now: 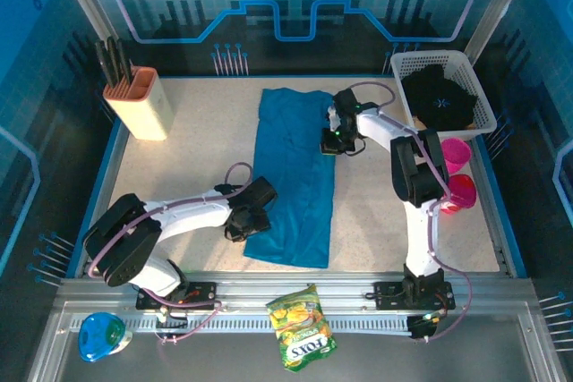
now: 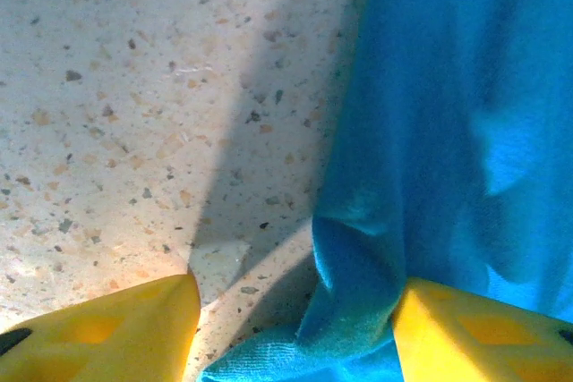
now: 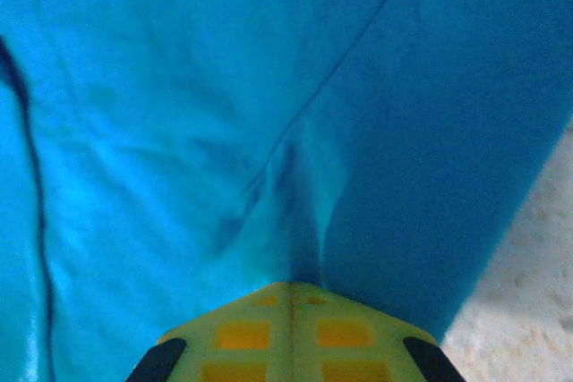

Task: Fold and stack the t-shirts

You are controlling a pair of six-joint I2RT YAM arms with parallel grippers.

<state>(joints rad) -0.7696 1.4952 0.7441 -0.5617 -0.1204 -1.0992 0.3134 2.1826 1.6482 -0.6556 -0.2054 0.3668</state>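
While the large teal-blue fabric t-shirt (image 1: 291, 187) lay lengthwise on the table (image 1: 197, 160), the right gripper (image 3: 291, 291) clamped its far edge; the left gripper (image 2: 295, 310), jaws apart, straddled its near edge, likely needing to close before folding.

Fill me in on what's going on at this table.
Two robot arms are working on a large teal-blue fabric t-shirt laid out in a long strip on the speckled table. The right tool is shut, pinching the shirt near its far right edge; the left tool stands open at the near left edge, fabric bunched between its fingers. A black fabric t-shirt lies crumpled in the white plastic basket.
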